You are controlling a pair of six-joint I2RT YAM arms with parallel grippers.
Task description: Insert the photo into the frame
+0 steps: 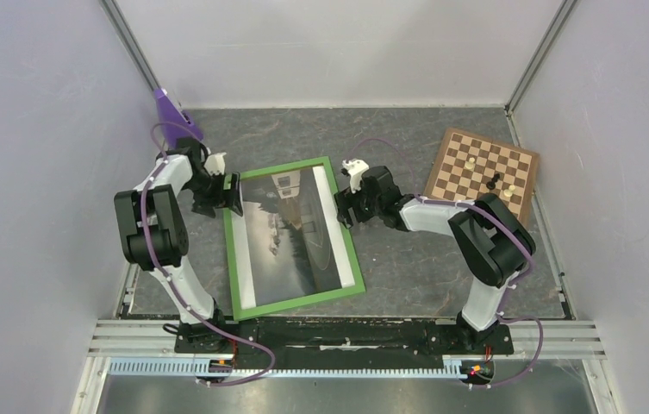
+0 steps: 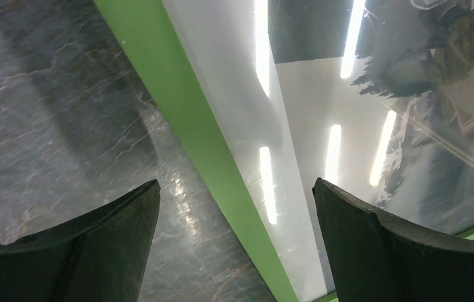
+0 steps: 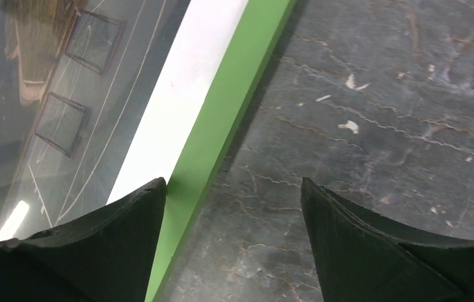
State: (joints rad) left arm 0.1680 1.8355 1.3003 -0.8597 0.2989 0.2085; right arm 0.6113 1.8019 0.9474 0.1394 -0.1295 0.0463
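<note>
My left gripper point(image 2: 235, 189) and right gripper point(image 3: 234, 184) gape empty, each straddling a rail of the frame point(image 1: 299, 301); photo point(image 1: 290, 233) lies within. I should pinch both rails evenly, level.

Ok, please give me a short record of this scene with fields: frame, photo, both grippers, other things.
frame: green front up, flat on the table
photo: inside the rails, picture side up
left gripper: open, over the frame's left rail
right gripper: open, over the right rail
other: chessboard, far right
</note>
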